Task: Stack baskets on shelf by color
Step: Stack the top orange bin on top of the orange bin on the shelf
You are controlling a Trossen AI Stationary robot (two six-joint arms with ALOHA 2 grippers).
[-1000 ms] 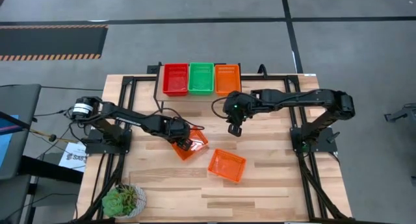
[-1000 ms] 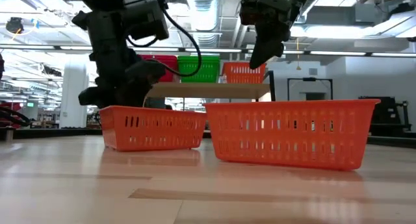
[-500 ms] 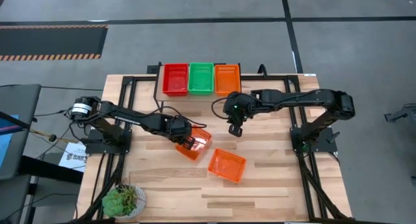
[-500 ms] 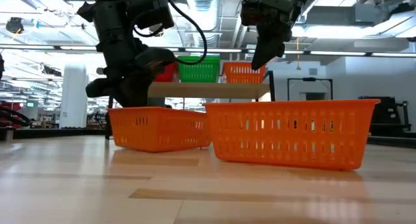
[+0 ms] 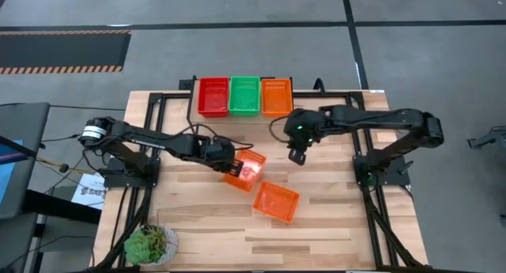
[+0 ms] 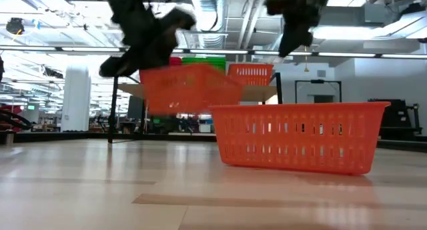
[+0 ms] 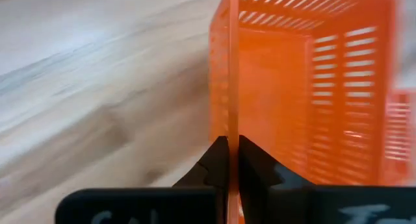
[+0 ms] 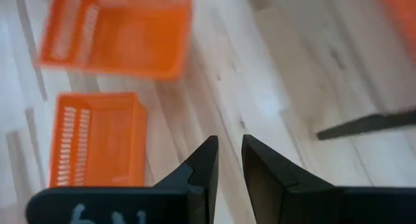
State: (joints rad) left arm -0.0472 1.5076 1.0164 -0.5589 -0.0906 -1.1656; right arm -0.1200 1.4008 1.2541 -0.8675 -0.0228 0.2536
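My left gripper (image 5: 232, 172) is shut on an orange basket (image 5: 248, 168), which hangs above the middle of the table and shows raised and blurred in the low view (image 6: 190, 89). A second orange basket (image 5: 276, 202) rests on its bottom on the table, nearer the front. My right gripper (image 5: 298, 156) hovers partly open and empty to the right of the held basket, above the table. The shelf (image 5: 192, 107) at the far edge carries a red basket (image 5: 213, 96), a green basket (image 5: 244, 95) and an orange basket (image 5: 276, 96) side by side. My left gripper pinches the basket's wall on the table's left side at its rim (image 7: 229, 130), one finger inside the basket and one outside. The fingers come slanting from the table's left and above. The basket is lifted clear of the table, about level.
A potted green plant (image 5: 150, 244) stands at the table's near left corner. Black frame rails (image 5: 378, 194) run along both sides of the table. Bare wood lies at the near right.
My left gripper has gone up and toward the table's right and far edge with the orange basket. The basket first slid along the table and now hangs clear of it. My right gripper has shifted a little toward the table's right edge.
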